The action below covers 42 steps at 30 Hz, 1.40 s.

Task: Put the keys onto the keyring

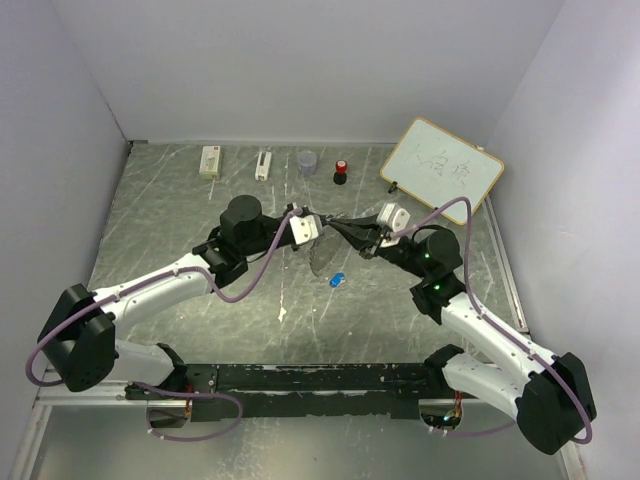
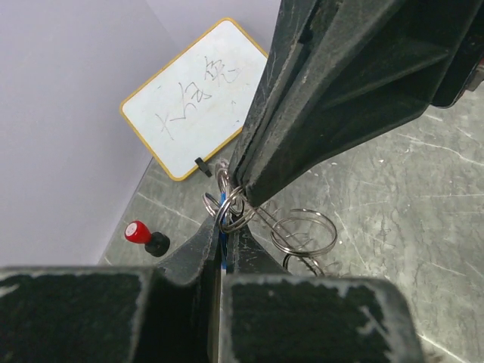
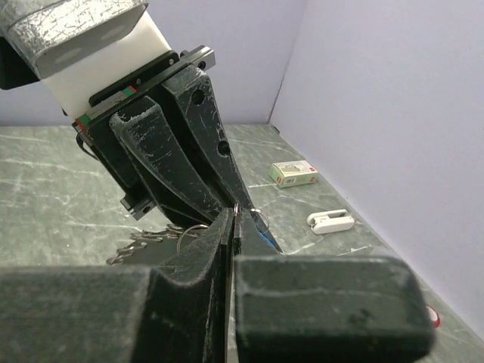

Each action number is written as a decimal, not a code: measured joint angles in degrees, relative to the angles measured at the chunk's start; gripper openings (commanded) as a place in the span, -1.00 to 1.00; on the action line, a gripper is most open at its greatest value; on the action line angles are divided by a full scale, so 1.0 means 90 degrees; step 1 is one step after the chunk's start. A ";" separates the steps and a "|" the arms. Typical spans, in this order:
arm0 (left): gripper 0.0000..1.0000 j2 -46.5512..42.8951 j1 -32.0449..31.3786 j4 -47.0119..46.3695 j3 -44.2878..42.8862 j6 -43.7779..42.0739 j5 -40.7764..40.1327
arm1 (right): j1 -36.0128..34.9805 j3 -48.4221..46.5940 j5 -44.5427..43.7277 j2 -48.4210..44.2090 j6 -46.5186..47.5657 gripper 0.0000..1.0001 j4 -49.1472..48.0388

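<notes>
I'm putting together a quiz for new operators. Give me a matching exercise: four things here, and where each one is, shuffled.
1 whiteboard
2 loose blue key
3 white box
4 keyring

A back edge, far left
B raised above the table
C far right corner
D lying on the table, near centre

Pairs: 1-C, 2-D, 3-A, 4-B
</notes>
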<state>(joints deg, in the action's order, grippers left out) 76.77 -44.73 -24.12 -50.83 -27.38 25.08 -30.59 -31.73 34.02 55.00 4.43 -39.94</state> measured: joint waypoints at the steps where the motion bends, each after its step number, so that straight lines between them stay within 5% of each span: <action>1: -0.86 0.0002 -0.0015 0.0000 0.0000 0.0000 -0.0032 | 0.0000 0.0000 0.0002 0.0019 -0.0027 -1.00 -0.0056; 38: -0.86 -0.0138 -0.0175 0.0027 0.0000 0.0219 -0.0967 | 0.0000 0.0104 -0.0333 -0.0335 -0.0046 -1.00 0.0136; 42: -0.52 -0.0175 -0.0177 0.0063 0.0000 0.0231 -0.1008 | 0.0000 0.0104 -0.0345 -0.0340 -0.0034 -1.00 0.0136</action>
<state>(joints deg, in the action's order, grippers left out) 75.20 -46.33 -23.55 -50.83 -25.30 16.01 -30.59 -30.79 30.92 51.94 4.12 -38.72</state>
